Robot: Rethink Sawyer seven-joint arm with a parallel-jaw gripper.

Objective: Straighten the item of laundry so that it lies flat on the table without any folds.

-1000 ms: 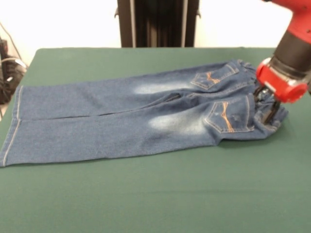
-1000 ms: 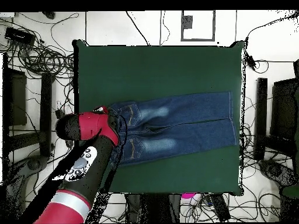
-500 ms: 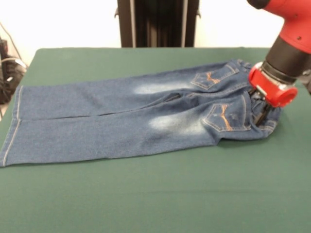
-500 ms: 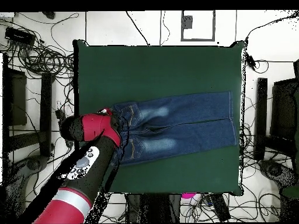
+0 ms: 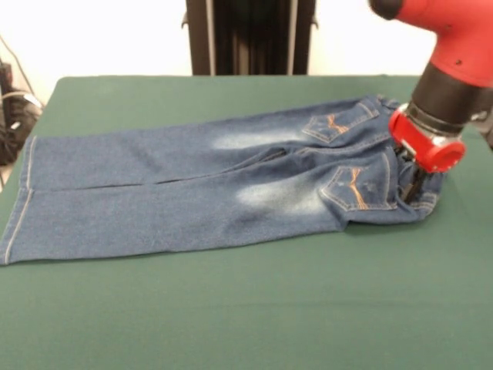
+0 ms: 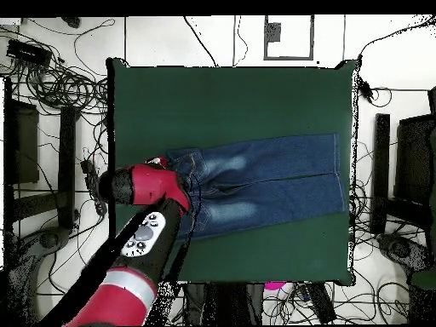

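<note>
The item of laundry (image 5: 192,193), small blue jeans with faded patches and orange-stitched back pockets, lies spread on the green table (image 5: 269,308), legs to the left and waistband to the right. My gripper (image 5: 414,183) hangs under the red wrist collar at the waistband's right end and is shut on the bunched denim there. Seen from overhead, the jeans (image 6: 264,179) lie across the table (image 6: 230,102). The red arm covers their waistband end, and the gripper (image 6: 176,189) is mostly hidden beneath it.
Cables (image 5: 11,116) hang off the table's left edge in the front view. From overhead, tangled cables (image 6: 60,85) and dark stands (image 6: 380,170) surround the table on the floor. The jeans' leg cuffs (image 6: 341,183) reach close to the table's right edge.
My gripper has shifted slightly toward the jeans' middle. The waistband end has been drawn in with it and is more bunched.
</note>
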